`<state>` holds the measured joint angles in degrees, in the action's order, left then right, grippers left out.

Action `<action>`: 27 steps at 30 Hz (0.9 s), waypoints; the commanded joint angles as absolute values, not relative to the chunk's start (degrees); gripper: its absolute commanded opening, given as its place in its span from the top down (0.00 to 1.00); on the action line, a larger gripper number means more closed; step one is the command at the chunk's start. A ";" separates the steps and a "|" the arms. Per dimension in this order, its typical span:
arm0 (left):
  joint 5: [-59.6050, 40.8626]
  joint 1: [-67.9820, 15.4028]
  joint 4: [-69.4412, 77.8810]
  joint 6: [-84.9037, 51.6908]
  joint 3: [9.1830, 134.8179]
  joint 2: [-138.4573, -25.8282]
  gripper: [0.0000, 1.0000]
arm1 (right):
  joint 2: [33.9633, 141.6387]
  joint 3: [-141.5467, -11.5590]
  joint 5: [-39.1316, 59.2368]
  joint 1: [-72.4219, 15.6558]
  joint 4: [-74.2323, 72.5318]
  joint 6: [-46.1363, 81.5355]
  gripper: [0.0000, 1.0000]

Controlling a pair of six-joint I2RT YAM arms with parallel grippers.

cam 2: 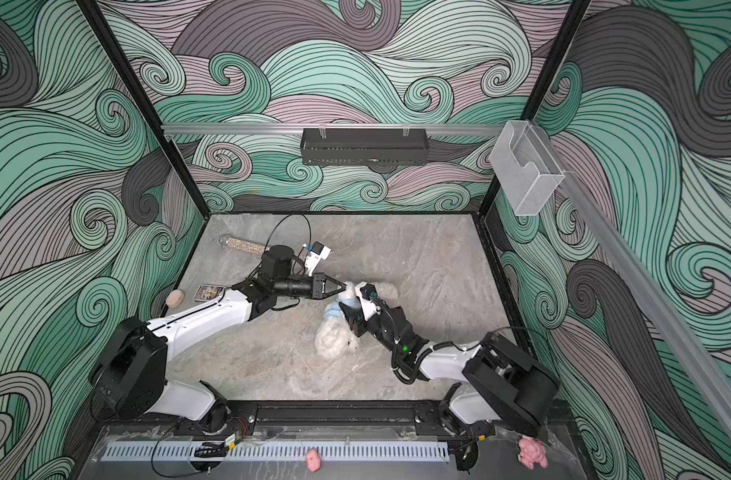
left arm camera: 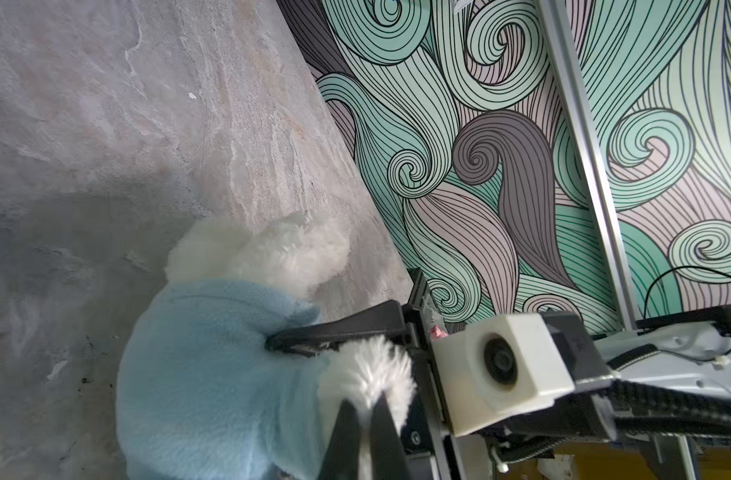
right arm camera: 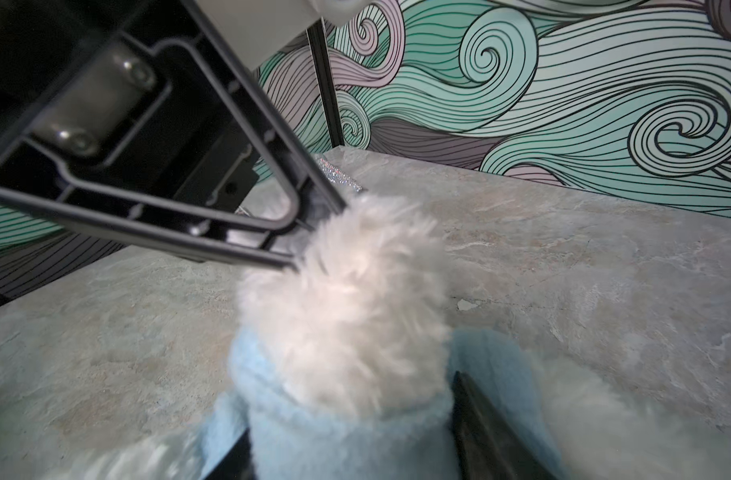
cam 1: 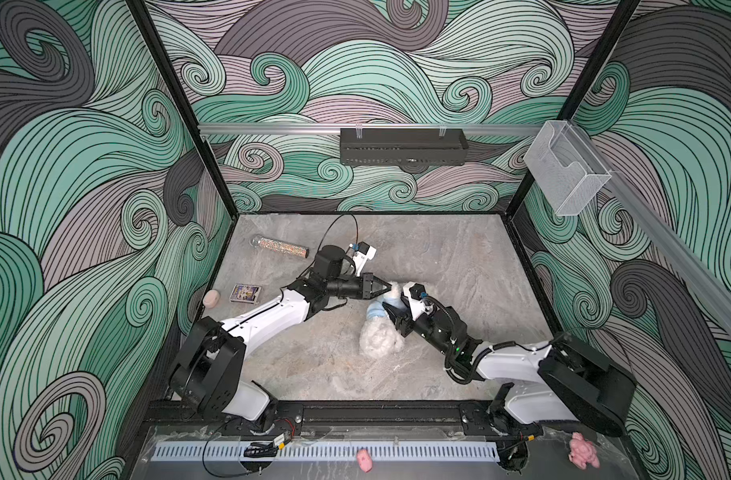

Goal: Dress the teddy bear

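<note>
The teddy bear [cam 1: 378,341] [cam 2: 332,343], white and fluffy, lies mid-table with a light blue fleece garment [cam 1: 375,309] [cam 2: 334,309] on its body. My left gripper [cam 1: 391,287] [cam 2: 347,286] [left arm camera: 366,405] is shut on the furry tip of one white limb [left arm camera: 368,370] [right arm camera: 347,299] that sticks out of a blue cuff [right arm camera: 334,424]. My right gripper [right arm camera: 351,436] [cam 1: 391,308] stands open with its jaws either side of that cuff; one of its fingers [left arm camera: 334,332] lies against the blue fleece. A second white limb [left arm camera: 272,253] rests on the table.
A glitter tube [cam 1: 280,247], a small card box [cam 1: 245,293] and a pinkish round thing [cam 1: 211,298] lie at the left of the table. Small pink plush toys [cam 1: 364,460] [cam 1: 582,454] sit in front of the arm bases. A black tray [cam 1: 403,146] hangs on the back wall.
</note>
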<state>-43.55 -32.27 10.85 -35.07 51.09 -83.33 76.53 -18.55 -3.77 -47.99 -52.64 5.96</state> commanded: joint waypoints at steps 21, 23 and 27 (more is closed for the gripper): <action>-3.40 -27.58 -2.62 -18.15 58.92 -81.92 0.41 | 60.26 -26.70 3.71 -37.04 -15.98 6.99 0.35; -0.64 -27.60 -4.98 -17.00 57.48 -77.17 0.37 | 61.06 -27.66 2.85 -36.60 -14.59 7.11 0.35; -2.17 -28.18 -6.72 -19.39 48.87 -68.15 0.22 | 62.72 -27.99 1.34 -35.54 -14.64 7.73 0.35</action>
